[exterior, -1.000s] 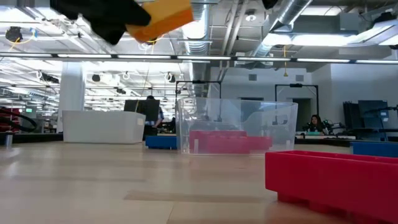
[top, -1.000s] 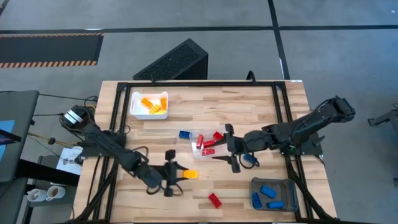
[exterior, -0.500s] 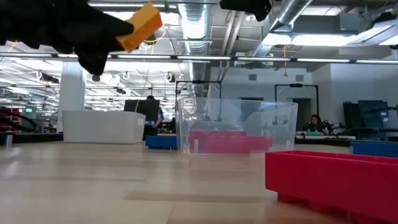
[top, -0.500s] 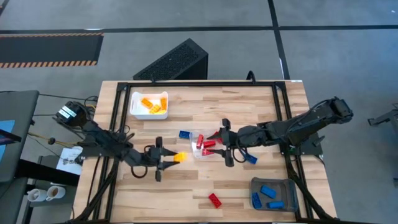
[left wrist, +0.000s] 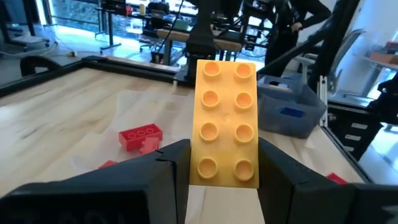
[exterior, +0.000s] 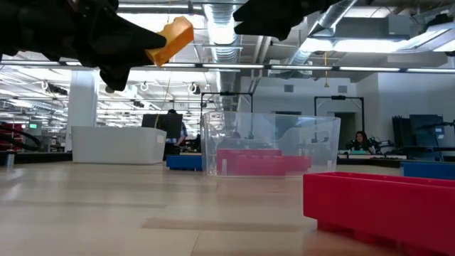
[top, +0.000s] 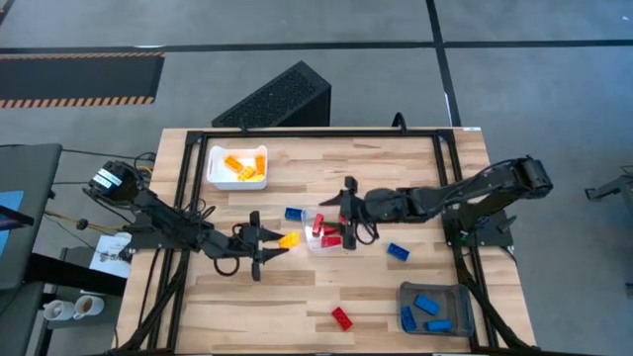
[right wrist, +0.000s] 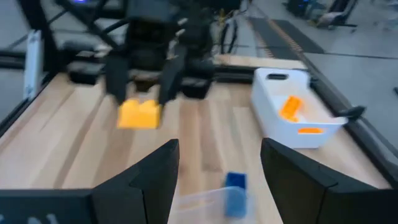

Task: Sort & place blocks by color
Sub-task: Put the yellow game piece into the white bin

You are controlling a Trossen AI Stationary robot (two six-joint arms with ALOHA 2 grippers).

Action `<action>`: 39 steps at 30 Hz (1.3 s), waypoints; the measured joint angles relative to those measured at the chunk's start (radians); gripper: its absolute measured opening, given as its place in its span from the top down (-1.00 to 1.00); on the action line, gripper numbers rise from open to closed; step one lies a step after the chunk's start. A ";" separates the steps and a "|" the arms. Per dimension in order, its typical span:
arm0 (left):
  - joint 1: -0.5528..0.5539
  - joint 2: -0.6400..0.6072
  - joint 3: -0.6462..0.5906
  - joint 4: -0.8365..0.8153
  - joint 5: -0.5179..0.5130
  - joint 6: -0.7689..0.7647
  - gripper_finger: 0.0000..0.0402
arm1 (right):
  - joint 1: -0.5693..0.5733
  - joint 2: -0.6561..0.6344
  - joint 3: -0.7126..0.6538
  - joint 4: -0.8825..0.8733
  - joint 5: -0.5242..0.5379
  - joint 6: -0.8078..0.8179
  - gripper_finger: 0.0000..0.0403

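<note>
**Left wrist view: yellow brick pinched, studs to the camera**

Left wrist view shows the yellow brick (left wrist: 227,121) filling the middle of the picture, its eight studs in two rows of four facing the lens, its long axis running straight out from between the left gripper's (left wrist: 222,180) two dark fingers (left wrist: 169,177). The fingers press on the brick's long sides, at the end near the wrist; the rest of the brick sticks out past the fingertips.

From above, the same brick (top: 289,239) has its long axis pointing from the left gripper (top: 267,244) toward the clear tray (top: 309,218) just beside it. The low view adds what the others do not: the brick (exterior: 173,38) hangs well above the table (exterior: 142,213), tilted, far end up.

The right wrist view looks back at it, showing the brick (right wrist: 138,114) end-on between the left fingers, with the white tray (right wrist: 292,121) of orange bricks (right wrist: 290,106) off to the side and a blue brick (right wrist: 235,193) near the clear tray's rim.

The right gripper (top: 346,212) hovers over the clear tray, jaws spread and holding nothing, above the red bricks (top: 324,229) inside. A red brick (top: 341,317) and another blue brick (top: 397,251) lie loose on the table; more blue ones sit in the grey tray (top: 450,294).
</note>
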 joint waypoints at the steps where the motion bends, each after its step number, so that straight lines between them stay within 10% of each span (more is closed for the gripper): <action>1: 0.000 0.000 0.000 0.000 -0.001 -0.009 0.47 | -0.010 -0.001 0.000 0.009 0.000 0.003 -0.24; 39: 0.114 0.000 0.000 -0.056 0.148 -0.071 0.45 | -0.079 0.002 0.001 0.030 -0.027 0.040 -0.24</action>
